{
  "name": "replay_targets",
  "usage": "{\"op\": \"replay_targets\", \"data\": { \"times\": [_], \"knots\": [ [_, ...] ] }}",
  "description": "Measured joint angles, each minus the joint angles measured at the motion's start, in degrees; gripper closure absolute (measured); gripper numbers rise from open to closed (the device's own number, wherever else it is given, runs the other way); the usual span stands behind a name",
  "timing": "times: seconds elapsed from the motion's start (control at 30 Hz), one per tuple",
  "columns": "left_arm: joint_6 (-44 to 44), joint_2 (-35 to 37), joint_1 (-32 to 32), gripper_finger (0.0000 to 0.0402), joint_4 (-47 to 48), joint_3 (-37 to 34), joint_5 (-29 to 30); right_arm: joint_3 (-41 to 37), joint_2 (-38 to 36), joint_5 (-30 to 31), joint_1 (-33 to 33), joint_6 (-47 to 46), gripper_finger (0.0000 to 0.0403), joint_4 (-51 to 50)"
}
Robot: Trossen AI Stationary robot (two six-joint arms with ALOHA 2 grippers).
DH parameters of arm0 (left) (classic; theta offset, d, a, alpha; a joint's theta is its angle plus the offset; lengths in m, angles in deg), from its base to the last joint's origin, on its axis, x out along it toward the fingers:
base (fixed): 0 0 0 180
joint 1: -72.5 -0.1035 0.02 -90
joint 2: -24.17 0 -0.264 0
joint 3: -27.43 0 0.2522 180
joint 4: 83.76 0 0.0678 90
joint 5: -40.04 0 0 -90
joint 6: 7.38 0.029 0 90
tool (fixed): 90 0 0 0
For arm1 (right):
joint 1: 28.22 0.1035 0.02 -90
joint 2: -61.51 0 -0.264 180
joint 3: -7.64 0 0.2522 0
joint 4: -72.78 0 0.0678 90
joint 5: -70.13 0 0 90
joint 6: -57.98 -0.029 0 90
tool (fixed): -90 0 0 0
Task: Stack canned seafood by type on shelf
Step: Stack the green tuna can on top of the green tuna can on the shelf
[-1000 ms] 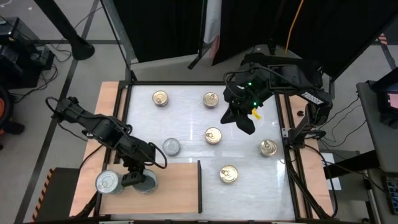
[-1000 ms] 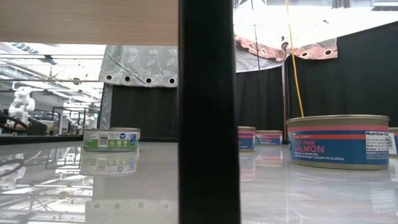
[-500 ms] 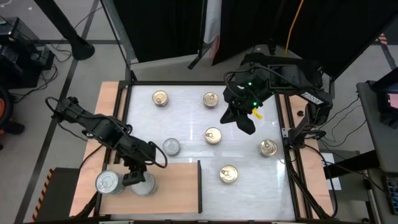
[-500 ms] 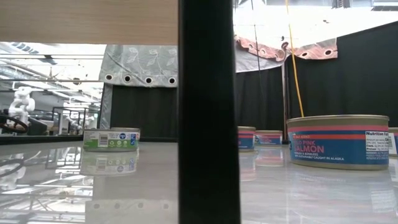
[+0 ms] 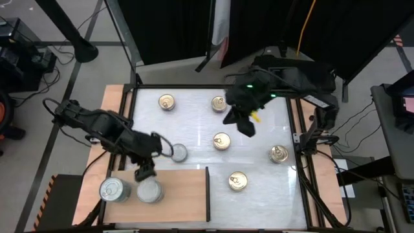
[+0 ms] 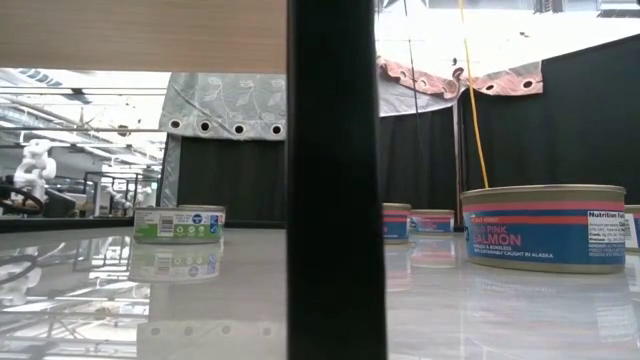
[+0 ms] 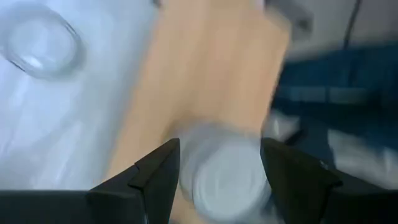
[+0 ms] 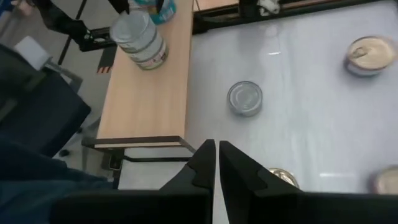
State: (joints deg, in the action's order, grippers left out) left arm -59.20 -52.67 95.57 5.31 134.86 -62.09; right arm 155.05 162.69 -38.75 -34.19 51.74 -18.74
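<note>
On the light-brown shelf [image 5: 174, 197] at the near left stand two silver-lidded tins [image 5: 111, 189] [image 5: 150, 191]. The right wrist view shows silver tins stacked there [image 8: 142, 40]. My left gripper [image 5: 143, 173] [image 7: 221, 149] hovers open just above and beyond the right-hand tin [image 7: 227, 180]. One silver tin [image 5: 178, 153] and several gold-lidded tins [image 5: 222, 140] sit on the white table. My right gripper [image 5: 243, 123] [image 8: 216, 152] hangs shut over the far middle.
Gold-lidded tins lie at the far left [image 5: 167, 101], far middle [image 5: 218, 102], right [image 5: 279, 153] and near middle [image 5: 237, 181]. The shelf's dark right edge [image 5: 207, 193] stands up from the table. The low view shows a salmon tin [image 6: 545, 228] and a green-labelled tin [image 6: 180, 223].
My left gripper has risen off the right-hand silver tin on the shelf, gone toward the table's far edge and rolled; the tin stays on the shelf. My right gripper has shifted a little toward the table's left, still shut.
</note>
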Motion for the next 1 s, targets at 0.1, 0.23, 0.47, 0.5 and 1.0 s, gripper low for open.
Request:
{"op": "replay_targets", "data": {
  "times": [0.1, 0.23, 0.47, 0.5, 1.0],
  "knots": [
    [-2.5, 0.0, -0.6, 0.0173, 0.0, 3.5, 10.4, 0.0, 4.3, -4.0, -1.6, 1.4, 0.04, 1.4],
    [-4.0, 0.0, -0.5, 0.0173, 0.3, 6.1, 24.7, 0.0, 11.6, -6.5, -2.2, 1.5, 0.0399, 6.5],
    [-10.8, 0.0, -0.5, 0.0173, 0.8, 6.6, 35.3, 0.0, 23.3, -6.7, 1.7, -2.7, 0.0402, 14.4],
    [-11.5, 0.0, -0.4, 0.0173, 0.8, 6.6, 35.0, 0.0, 25.0, -6.8, 2.3, -2.9, 0.0401, 15.3],
    [-32.7, 0.7, 11.9, 0.0173, 14.5, 6.3, 31.7, -0.1, 41.3, -7.0, 3.4, 1.2, 0.0403, 25.3]
  ]
}}
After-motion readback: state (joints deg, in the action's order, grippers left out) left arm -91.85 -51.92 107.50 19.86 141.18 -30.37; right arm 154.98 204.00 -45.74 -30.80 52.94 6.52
